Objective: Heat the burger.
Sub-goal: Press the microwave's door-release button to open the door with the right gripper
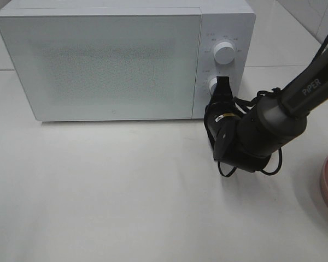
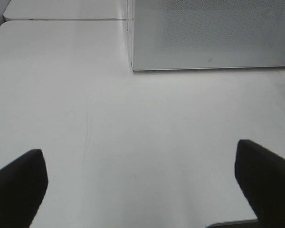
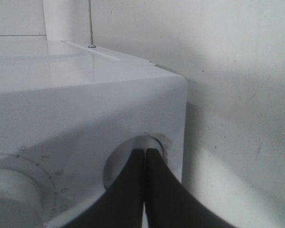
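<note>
Right hand is closed, its fingertips pressed together at the lower knob of the microwave, whose door is closed. Left hand gapes wide over the desk. The burger shows in no view, so I cannot tell where it lies relative to either hand.

table: white, matte (faint scratches) | wall: pale tiles | light: soft, even

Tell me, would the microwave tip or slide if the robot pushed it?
Probably neither easily. The microwave is a wide, low box sitting flat on the table, so tipping seems unlikely. It looks bulky and likely heavy, though the smooth table might let it slide under a hard shove.
</note>
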`<state>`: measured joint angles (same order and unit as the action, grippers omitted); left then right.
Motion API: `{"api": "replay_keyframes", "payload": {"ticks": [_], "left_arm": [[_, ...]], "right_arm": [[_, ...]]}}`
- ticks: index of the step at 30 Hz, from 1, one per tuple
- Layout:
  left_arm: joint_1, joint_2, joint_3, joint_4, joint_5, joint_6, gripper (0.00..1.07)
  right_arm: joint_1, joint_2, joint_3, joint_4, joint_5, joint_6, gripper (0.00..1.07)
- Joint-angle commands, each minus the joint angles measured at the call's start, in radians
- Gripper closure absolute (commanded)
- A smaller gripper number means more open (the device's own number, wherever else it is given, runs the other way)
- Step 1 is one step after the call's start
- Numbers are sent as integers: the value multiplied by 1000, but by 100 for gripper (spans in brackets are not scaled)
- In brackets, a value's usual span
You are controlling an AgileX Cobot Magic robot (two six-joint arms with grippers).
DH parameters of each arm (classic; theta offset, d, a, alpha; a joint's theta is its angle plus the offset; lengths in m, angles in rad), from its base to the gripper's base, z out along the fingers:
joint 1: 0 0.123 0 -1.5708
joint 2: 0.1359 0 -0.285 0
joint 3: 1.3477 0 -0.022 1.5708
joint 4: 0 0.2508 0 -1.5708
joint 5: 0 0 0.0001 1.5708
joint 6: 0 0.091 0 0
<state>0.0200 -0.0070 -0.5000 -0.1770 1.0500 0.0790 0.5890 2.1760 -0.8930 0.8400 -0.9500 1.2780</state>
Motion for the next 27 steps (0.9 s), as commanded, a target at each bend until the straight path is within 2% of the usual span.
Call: {"api": "replay_keyframes", "payload": {"ticks": [1,12,21,27], "left_arm": [[1,-23,2,0,-14,-1,7],[1,-23,2,0,-14,-1,7],[1,-23,2,0,-14,-1,7],[1,-23,2,0,-14,-1,7]], "right_arm": [[-4,14,-32,2,-16,-12,107],[-4,14,-54,0,-131,-19,107],[-15,16,-120,-1,-188,-75,107],[-27,48,-199,-2,-194,-94,107]]}}
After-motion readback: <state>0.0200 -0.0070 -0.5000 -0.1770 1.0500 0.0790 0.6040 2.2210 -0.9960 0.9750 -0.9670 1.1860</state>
